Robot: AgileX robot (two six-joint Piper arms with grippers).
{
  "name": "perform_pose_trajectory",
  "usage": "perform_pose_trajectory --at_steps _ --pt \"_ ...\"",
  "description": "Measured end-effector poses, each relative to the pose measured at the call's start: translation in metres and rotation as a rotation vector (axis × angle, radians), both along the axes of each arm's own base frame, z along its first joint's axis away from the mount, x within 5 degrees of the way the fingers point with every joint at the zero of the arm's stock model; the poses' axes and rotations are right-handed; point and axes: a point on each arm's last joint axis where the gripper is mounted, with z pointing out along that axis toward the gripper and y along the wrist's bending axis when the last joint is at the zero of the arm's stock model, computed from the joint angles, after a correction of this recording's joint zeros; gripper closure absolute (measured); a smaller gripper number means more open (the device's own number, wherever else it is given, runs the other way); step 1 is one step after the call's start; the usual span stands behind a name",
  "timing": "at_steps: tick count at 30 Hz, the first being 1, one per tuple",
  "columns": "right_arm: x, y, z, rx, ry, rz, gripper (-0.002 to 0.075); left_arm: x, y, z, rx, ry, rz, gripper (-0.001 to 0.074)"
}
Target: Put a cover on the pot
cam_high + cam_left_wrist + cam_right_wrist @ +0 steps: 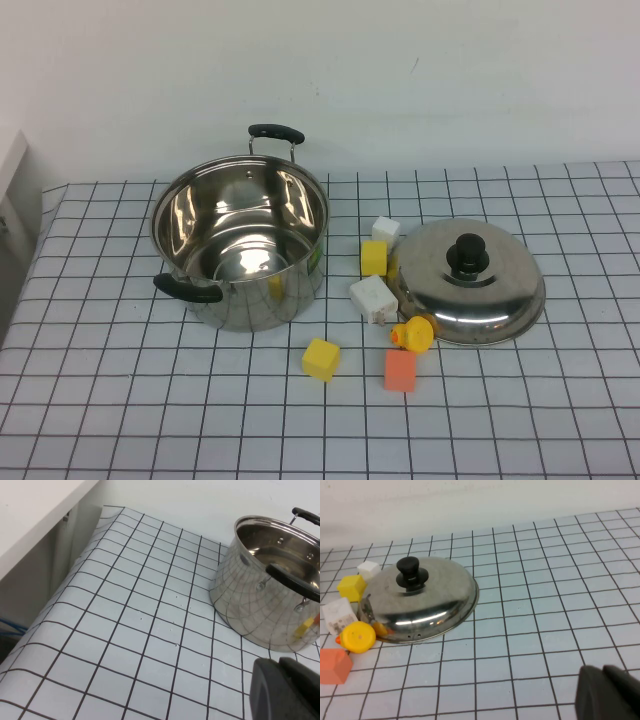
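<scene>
since neither arm shows in the high view, both appear parked on the near side of the worktop (560, 430), and the task reads as not yet started.

near row: yellow cube (321, 359) and orange block (400, 370) sit closest, with a small yellow duck-like toy (415, 333) touching the lid's near rim. behind these, a white block (372, 298), a second yellow cube (374, 257) and a further white block (385, 231) stand between the pot and the lid.

lid (468, 280): lies dome-up on the worktop at the right, black knob (467, 256) on top, untouched. pot (241, 240): upright, uncovered, nothing inside it, left of centre, one black handle toward the near left and one at the far side. pot and lid are apart, blocks in the gap.

left hand (285, 690): only a dark corner of it shows in its wrist view, near the pot but off it; cannot tell how far open, nothing seen held. right hand (609, 692): likewise only a dark edge, well apart from the lid; opening not readable, probably empty.

step in hand: approach. next move, by judgement: right hand goes to the knob, grips it, lifts clear of the blocks, carries the lid left and centres it on the pot rim.
</scene>
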Motion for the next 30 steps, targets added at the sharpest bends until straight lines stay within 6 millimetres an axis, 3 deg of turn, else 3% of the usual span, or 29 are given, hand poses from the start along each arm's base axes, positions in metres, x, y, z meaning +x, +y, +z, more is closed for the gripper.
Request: perform_pose_trajectory --at_steps 30 --pt "0.0026 -0.0001 0.0054 -0.001 -0.086 0.0 0.0728 0.0 0.0 0.0 0.004 0.0 -0.001 0.0738"
